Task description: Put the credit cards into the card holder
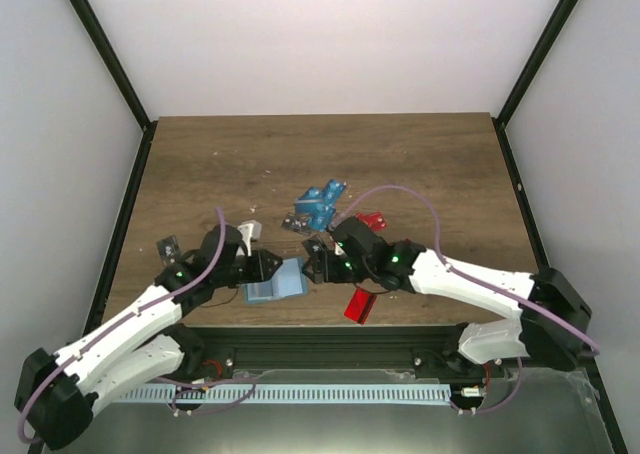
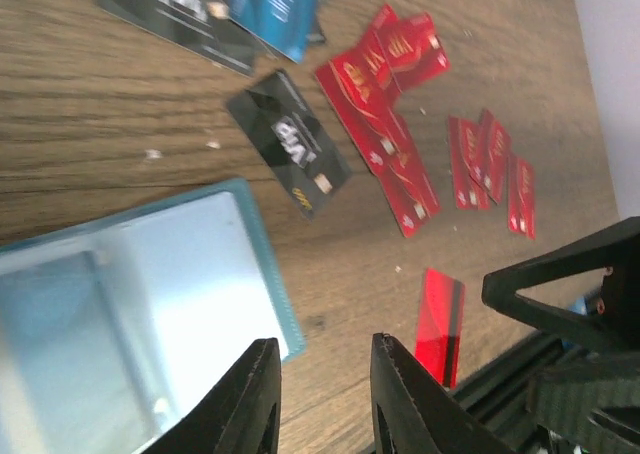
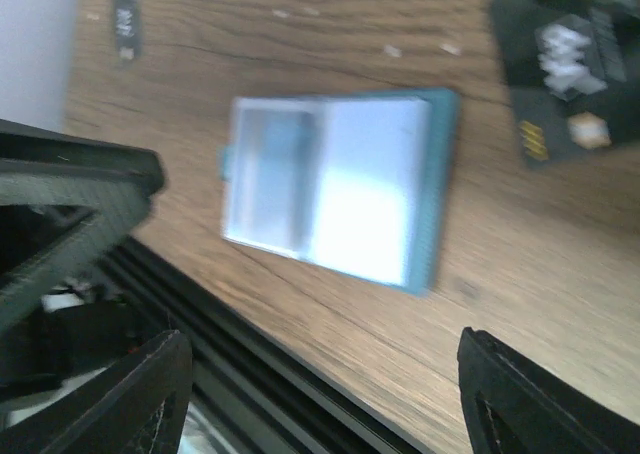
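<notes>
Firstly, the left pincer (image 2: 322, 399) shows its two fingers at the bottom of its wrist view. There is only a narrow gap between them and nothing inside it. It hangs over bare wood, just beside the right corner of the card holder (image 2: 268, 274). The holder lies open and flat in the lower left of that frame, teal at the rim, with clear pockets inside.

Above the holder, near the middle of the frame, one black card (image 2: 290, 146) lies alone on the surface (image 2: 90, 124). To its right several red cards (image 2: 385, 144) overlap in a heap, and a smaller group of red ones lies further right. A single red card (image 2: 440, 324) is at the lower right, close to the edge of the surface. At the top of the frame, blue cards (image 2: 280, 4) and more black ones lie together.

The right pincer (image 3: 325, 404) stands wide and holds nothing; its fingers are at the two lower corners of its wrist view. The open holder lies in the middle of that frame, above the gap. In the top view both pincers are low in the centre, the left one at the holder's upper edge and the right one just to its right.
</notes>
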You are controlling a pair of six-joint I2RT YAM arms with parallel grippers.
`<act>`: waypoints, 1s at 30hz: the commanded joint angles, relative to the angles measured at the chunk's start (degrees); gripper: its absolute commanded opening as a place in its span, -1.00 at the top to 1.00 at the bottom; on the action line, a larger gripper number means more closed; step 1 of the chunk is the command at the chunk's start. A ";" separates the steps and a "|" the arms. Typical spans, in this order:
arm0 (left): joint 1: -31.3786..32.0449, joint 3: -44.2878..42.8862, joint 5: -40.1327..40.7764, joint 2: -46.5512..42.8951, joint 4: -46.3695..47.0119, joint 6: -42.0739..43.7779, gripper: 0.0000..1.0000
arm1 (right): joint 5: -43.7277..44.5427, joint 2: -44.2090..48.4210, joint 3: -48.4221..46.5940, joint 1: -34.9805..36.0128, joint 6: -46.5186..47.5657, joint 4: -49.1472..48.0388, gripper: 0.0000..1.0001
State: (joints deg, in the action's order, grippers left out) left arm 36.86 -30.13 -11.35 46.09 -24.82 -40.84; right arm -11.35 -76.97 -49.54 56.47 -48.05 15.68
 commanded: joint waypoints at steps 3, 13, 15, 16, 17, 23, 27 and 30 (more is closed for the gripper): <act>5.35 -0.29 -6.25 10.02 13.33 5.24 0.39 | 8.00 8.55 7.06 -0.22 -10.92 14.27 -0.56; 13.89 -7.16 -9.73 35.75 25.66 9.56 0.37 | 1.16 26.88 25.81 3.26 -29.13 13.40 -0.57; 15.18 -9.36 -10.86 41.32 26.62 10.08 0.38 | 1.27 30.02 28.29 3.90 -32.60 14.22 -0.57; 16.06 -10.57 -11.01 43.28 26.70 10.61 0.38 | 1.41 31.38 29.34 4.16 -33.90 14.55 -0.57; 16.79 -11.78 -10.88 44.95 26.49 11.19 0.38 | 1.64 32.62 30.35 4.44 -34.89 14.66 -0.57; 19.57 -16.11 -10.27 51.53 25.71 12.63 0.38 | 2.60 34.98 34.46 4.62 -37.33 12.27 -0.58; 21.13 -17.97 -10.87 55.31 25.61 12.89 0.38 | 3.73 35.03 36.73 4.61 -38.43 7.95 -0.59; 22.80 -18.27 -11.44 57.39 26.65 12.57 0.38 | 5.10 35.72 38.96 4.60 -40.40 4.66 -0.57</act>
State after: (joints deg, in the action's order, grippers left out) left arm 57.60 -47.37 -21.69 100.99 0.67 -29.34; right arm -9.23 -42.35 -12.80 60.58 -84.73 25.54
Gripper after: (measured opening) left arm 0.311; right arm 0.792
